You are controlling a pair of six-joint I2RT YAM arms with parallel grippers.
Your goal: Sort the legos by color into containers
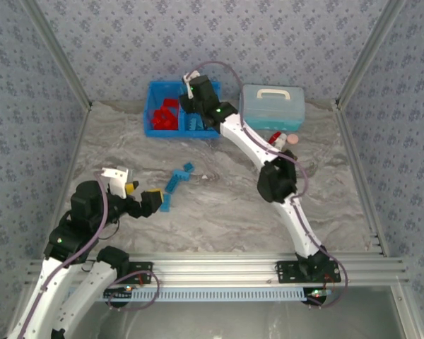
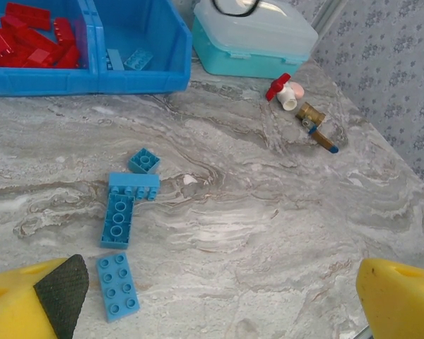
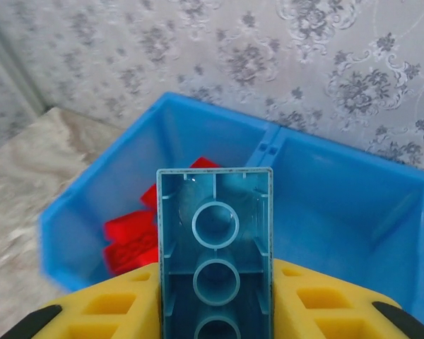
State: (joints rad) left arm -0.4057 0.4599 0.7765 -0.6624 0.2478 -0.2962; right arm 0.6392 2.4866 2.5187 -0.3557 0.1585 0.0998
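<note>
The overhead camera shows the bright blue rectangular plastic bin at the upper centre of the frame, against the back wall. Its left compartment holds the bright red studded plastic bricks. The right gripper hangs above the bin near the centre divider, reaching there, I judge, to drop its load on the blue side. Just right of the bin stands a pale blue translucent case with a white handle. At mid-frame the loose medium blue studded bricks lie on the marbled table. The left gripper waits just lower left of them, jaws spread wide and empty, well placed for a next pick.

In the left wrist camera, that gripper's yellow fingers sit in the bottom corners with nothing between them. Four loose blue bricks lie left of centre. At upper left, the bin shows red bricks in its left compartment and a few blue ones in its right. A small red-and-white valve and a brass fitting lie apart at upper right.

In the right wrist camera, the right gripper is clenched on a translucent blue brick, hollow underside toward the lens. The bin lies below, red bricks at lower left. Which compartment the brick hangs over I cannot tell.
</note>
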